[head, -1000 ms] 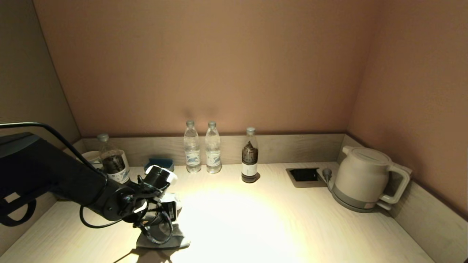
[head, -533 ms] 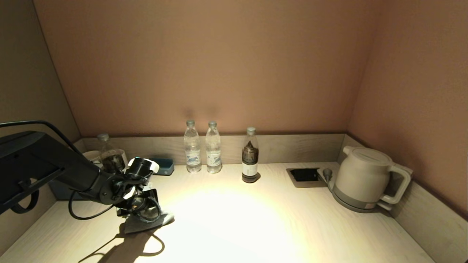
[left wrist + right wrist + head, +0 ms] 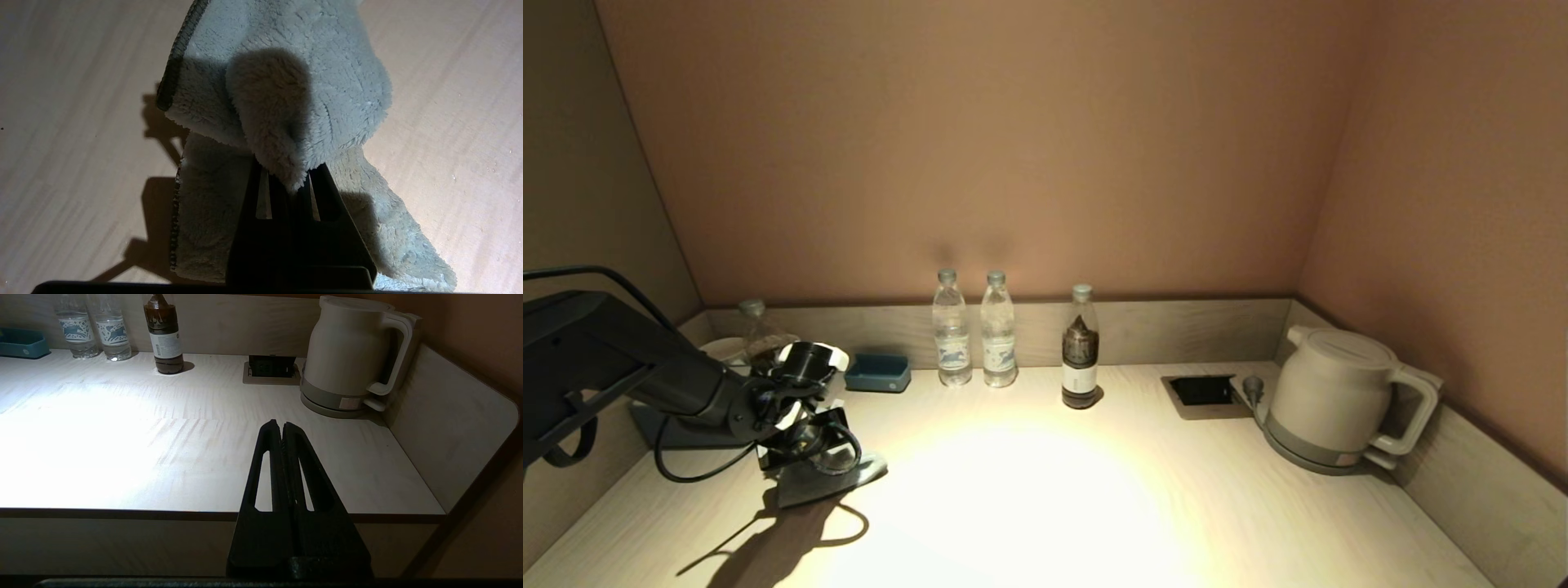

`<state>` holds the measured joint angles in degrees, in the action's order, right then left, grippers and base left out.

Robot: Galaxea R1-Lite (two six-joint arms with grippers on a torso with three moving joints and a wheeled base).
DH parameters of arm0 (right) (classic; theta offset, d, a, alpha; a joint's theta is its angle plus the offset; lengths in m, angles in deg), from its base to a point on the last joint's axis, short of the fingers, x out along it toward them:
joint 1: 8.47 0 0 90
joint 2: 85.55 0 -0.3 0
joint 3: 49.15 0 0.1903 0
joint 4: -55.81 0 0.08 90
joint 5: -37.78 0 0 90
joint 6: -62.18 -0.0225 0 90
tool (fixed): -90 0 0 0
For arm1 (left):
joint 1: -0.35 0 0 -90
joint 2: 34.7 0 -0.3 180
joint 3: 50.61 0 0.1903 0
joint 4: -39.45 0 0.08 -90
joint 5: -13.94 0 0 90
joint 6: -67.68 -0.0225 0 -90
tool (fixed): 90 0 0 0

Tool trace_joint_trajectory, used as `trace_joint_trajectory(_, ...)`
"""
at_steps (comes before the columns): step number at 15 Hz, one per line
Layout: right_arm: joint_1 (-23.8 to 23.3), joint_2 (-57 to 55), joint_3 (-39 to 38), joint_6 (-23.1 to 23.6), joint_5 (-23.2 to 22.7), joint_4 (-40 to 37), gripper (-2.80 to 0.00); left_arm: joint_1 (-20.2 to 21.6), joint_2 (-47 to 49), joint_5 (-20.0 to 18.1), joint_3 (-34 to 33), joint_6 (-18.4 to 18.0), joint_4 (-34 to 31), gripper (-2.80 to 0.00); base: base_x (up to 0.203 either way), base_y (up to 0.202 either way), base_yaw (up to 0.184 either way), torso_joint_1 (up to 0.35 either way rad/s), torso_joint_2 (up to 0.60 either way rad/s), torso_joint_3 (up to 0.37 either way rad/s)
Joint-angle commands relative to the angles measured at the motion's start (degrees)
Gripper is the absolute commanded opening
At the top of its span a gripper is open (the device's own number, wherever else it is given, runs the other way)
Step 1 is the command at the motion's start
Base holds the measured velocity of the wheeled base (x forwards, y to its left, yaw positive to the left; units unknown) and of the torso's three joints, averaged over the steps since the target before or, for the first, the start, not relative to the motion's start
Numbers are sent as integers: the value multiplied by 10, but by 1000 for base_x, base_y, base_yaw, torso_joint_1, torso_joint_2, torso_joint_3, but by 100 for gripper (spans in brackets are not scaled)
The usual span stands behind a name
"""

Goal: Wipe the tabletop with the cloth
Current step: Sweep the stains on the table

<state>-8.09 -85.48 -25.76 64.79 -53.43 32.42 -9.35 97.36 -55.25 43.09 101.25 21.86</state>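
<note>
A grey fluffy cloth (image 3: 821,480) lies on the light wooden tabletop (image 3: 1045,498) at the left. My left gripper (image 3: 805,457) is over it, pointing down, and is shut on a fold of the cloth (image 3: 286,102). In the left wrist view the left gripper (image 3: 288,179) has its tips buried in the pile, with cloth spread on the table round them. My right gripper (image 3: 282,426) is shut and empty, held off the table's near edge at the right; it does not show in the head view.
Along the back wall stand two clear water bottles (image 3: 974,331), a dark bottle (image 3: 1081,349), another bottle (image 3: 760,343) and a blue tray (image 3: 878,372). A white kettle (image 3: 1335,400) and a socket recess (image 3: 1202,392) sit at the back right. Side walls close in both ends.
My left gripper has dragged the cloth leftward and toward the back of the table. The right arm has not moved.
</note>
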Motion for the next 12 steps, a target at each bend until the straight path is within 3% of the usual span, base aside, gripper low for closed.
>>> trace_joint_trajectory(1, 0, -1, 0, 0, 0, -1, -280, -3, 8, -2, 6, 3, 0, -280, 0, 0, 0, 0, 0, 0)
trace_joint_trajectory(3, 0, -1, 0, 0, 0, 0, -280, -18, 7, -3, 7, 3, -2, -280, 0, 0, 0, 0, 0, 0)
trace_joint_trajectory(7, 0, -1, 0, 0, 0, -1, -280, -118, -6, -4, 4, 5, -14, -280, 0, 0, 0, 0, 0, 0)
trace_joint_trajectory(9, 0, -1, 0, 0, 0, -1, -280, -140, -15, -3, 0, 6, -19, -280, 0, 0, 0, 0, 0, 0)
trace_joint_trajectory(12, 0, -1, 0, 0, 0, 0, -280, -214, -34, 1, -15, 14, -36, -280, 0, 0, 0, 0, 0, 0)
